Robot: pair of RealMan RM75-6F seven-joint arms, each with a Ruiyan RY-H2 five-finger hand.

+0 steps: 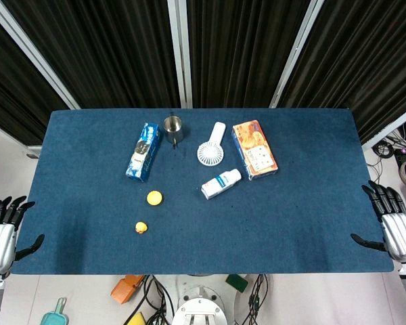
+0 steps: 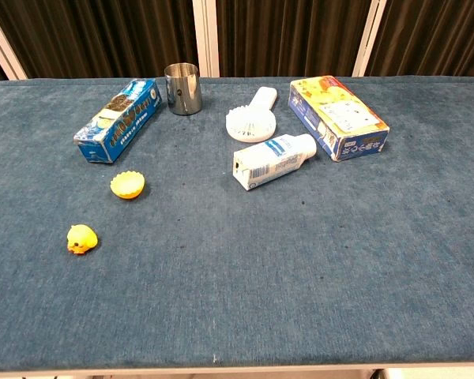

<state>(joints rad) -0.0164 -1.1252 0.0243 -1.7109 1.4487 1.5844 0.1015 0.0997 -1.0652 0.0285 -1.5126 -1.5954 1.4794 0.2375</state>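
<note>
Both hands, left (image 1: 0, 233) and right (image 1: 396, 227), are idling off the table (image 1: 88, 237) ends, fingers spread and holding nothing; the duck (image 1: 141, 227) is lying nearest the left, so any reach ought to come in low and slow.

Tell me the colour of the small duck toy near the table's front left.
Yellow duck toy, clearest in the chest view.

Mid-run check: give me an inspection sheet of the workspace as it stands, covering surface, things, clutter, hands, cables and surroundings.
Surface: blue cloth table, flat.
Things: little yellow duck and yellow cap, nearest the left hand; neither is touched.
Clutter: blue box lying flat, steel cup upright, white fan, white tube on its side, orange box.
Hands: left hand and right hand at the table's ends, fingers spread, holding nothing.
Cables: black cables on the floor below the near edge.
Surroundings: dark curtains behind; floor items at the near edge.
</note>
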